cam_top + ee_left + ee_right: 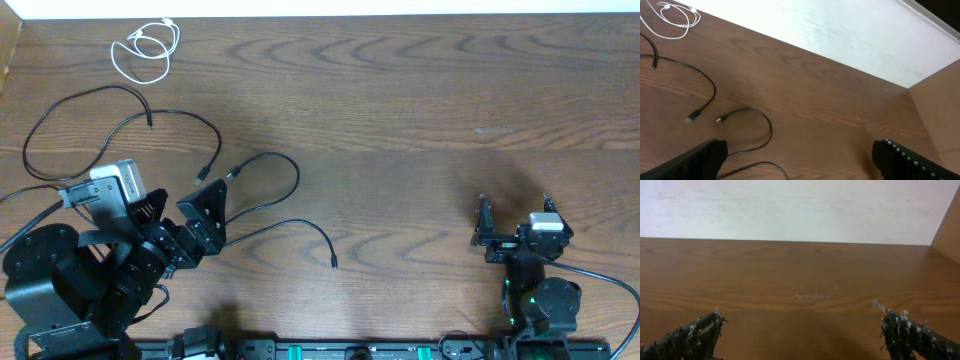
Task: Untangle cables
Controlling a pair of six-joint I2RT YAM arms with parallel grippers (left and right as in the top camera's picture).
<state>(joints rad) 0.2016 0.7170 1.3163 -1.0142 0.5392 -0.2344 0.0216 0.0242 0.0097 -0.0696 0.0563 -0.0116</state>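
Observation:
Several thin black cords (255, 190) lie loosely spread over the left half of the table, and their loops cross near my left gripper (180, 208). That gripper is open and empty, high over the cords. In the left wrist view a black cord (767, 131) curves between the fingers of the left gripper (800, 162), with two plug ends to the left. The white cord (145, 48) lies coiled apart at the far left and also shows in the left wrist view (675, 20). My right gripper (515, 212) is open and empty at the right front. The right wrist view shows the right gripper (800, 332) with no cord.
The wooden table (420, 110) ends at a white wall edge at the back. The arm bases and a black rail (330, 350) run along the front edge. A thicker black lead (600, 278) trails from the right arm.

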